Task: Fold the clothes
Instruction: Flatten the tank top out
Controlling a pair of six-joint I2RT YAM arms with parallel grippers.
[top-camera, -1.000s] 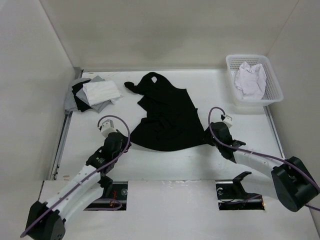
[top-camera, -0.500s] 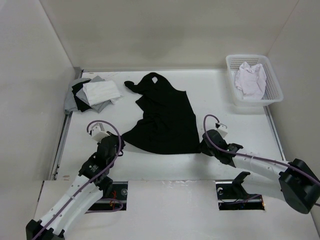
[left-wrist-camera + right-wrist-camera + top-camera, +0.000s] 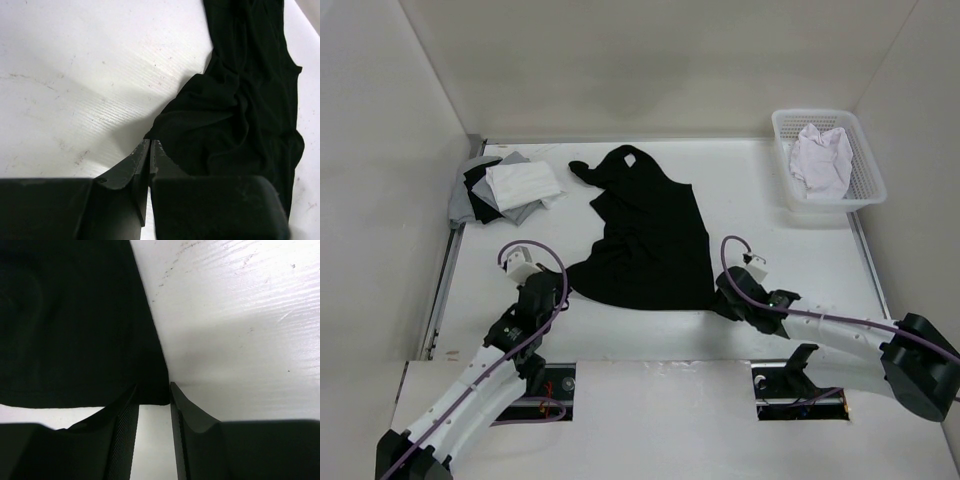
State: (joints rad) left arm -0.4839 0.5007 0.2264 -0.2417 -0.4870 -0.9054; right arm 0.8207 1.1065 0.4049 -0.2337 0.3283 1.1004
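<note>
One black soft fabric shirt lies spread in the middle of the white worktop, its small neck opening toward the far edge and its hem toward the near edge. The two arms each take one hem corner, which I'd guess is to draw the hem straight and flat before any fold. The left claw is pressed together right at the near-left corner and looks to be pinching it. The right claw stands slightly apart, straddling the near-right corner without clamping it. At the far-left corner sits one pile of grey, white and black garments. At the far-right corner one white plastic basket holds one white cloth.
</note>
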